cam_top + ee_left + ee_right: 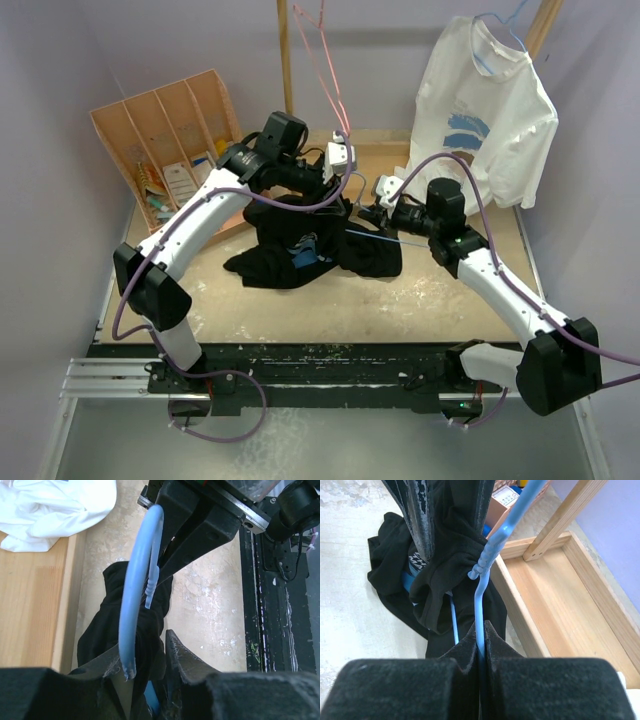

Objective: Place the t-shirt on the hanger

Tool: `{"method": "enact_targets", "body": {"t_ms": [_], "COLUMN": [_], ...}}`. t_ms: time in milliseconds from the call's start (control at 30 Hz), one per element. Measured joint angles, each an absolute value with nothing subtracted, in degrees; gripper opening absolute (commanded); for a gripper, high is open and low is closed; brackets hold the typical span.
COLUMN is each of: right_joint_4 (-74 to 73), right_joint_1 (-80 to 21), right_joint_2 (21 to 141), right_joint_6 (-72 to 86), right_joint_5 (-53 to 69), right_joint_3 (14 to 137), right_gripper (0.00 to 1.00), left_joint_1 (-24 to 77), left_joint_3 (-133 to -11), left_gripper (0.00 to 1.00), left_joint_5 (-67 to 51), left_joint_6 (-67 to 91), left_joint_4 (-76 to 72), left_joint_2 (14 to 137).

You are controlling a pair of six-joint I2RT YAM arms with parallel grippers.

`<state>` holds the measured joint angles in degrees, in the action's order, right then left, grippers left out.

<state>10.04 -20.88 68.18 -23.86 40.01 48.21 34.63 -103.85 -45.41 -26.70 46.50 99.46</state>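
Note:
The black t-shirt [300, 250] lies bunched in the middle of the table, its light blue print partly showing. The thin light-blue hanger [385, 240] runs through it. My right gripper [375, 213] is shut on the hanger's wire [480, 605] just below the twisted neck, seen between its jaws [480, 625]. My left gripper [335, 180] has the shirt's top edge between its jaws, up off the table. In the left wrist view its jaws [142, 647] stand apart, with black cloth [145, 625] and blue wire loosely in the gap. The hanger's hook [132, 590] curves up in front of them.
A white t-shirt [490, 110] hangs at the back right over a raised wooden tray [450, 150]. A pink-red wire hanger [325, 70] hangs from a wooden post [286, 60] behind. A wooden divided box [170, 150] leans at the back left.

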Motion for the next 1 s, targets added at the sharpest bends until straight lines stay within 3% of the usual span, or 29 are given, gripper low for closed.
{"method": "enact_targets", "body": {"t_ms": [200,1000], "right_joint_4": [10.3,12.4], "right_joint_1": [-20.9,-20.9], "right_joint_2": [67.5,67.5], "right_joint_6": [-23.9,-23.3], "right_joint_5": [40.6,42.7], "right_joint_3": [47.9,47.3], "right_gripper": [0.0,0.0], "left_joint_1": [34.6,34.6], "left_joint_3": [-103.5,-103.5], "left_gripper": [0.43,0.39], "left_joint_5": [-46.0,-48.8], "left_joint_6": [-27.9,-29.6], "left_joint_4": [46.4,47.5], "left_joint_2": [99.5,100.5]}}
